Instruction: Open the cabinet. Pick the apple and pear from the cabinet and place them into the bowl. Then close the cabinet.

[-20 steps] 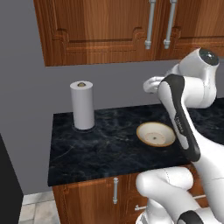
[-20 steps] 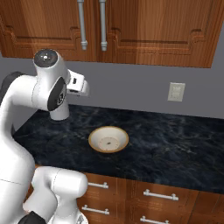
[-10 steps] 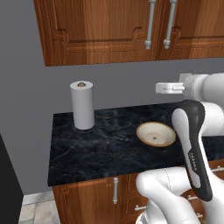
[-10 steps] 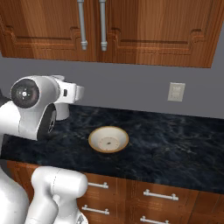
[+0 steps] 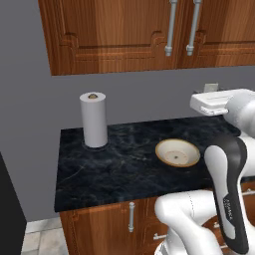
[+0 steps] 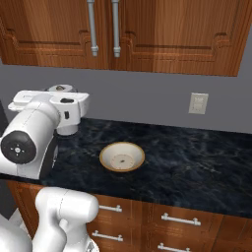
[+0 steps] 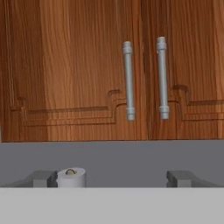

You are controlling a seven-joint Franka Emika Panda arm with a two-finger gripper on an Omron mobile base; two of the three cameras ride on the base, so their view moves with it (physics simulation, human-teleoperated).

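Reddish-brown cabinet, both doors shut

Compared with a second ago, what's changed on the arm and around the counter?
The arm swung its hand up and round to face the cabinet doors; its fingers stand wide apart, holding nothing. The doors stayed shut, and the bowl and paper towel roll kept their places on the counter.

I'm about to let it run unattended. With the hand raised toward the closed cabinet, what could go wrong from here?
1. The cabinet's two handles stand close together, so the open gripper might catch both or slip between them.
2. A door swinging out could strike the arm, which sits right in front.
3. The paper towel roll stands beside the path and could be knocked over; the bowl looks safer.
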